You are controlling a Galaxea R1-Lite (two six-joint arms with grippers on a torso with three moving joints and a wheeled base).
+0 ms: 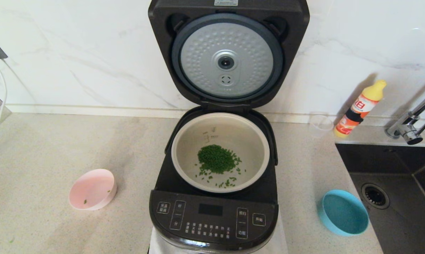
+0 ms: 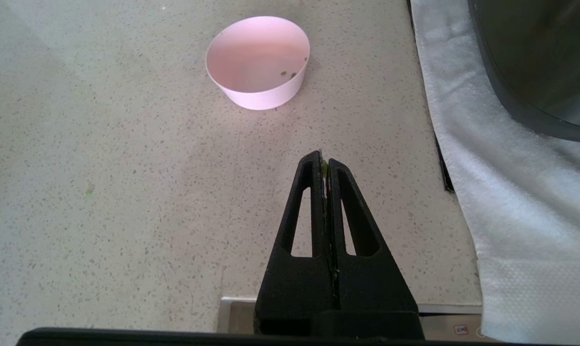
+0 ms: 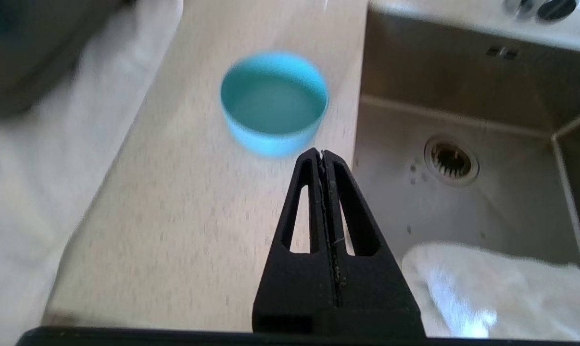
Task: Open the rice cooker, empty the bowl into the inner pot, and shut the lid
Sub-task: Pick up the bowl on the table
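We take the rice cooker (image 1: 214, 183) as our landmark: its lid (image 1: 228, 53) stands upright at the back, hinged open — closing looks like our remaining step. In front of the hinge sits the inner pot (image 1: 220, 151), green bits already inside. The pink bowl (image 1: 92, 189) lies left of the cooker (nearly empty). Left gripper (image 2: 322, 163) and right gripper (image 3: 322, 154) are both pinched closed, empty, low in front — neither clearly nearer.

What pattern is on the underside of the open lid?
Silver disc covered in small dimples, ringed by a dark seal inside the black lid. Clearest in the head view.
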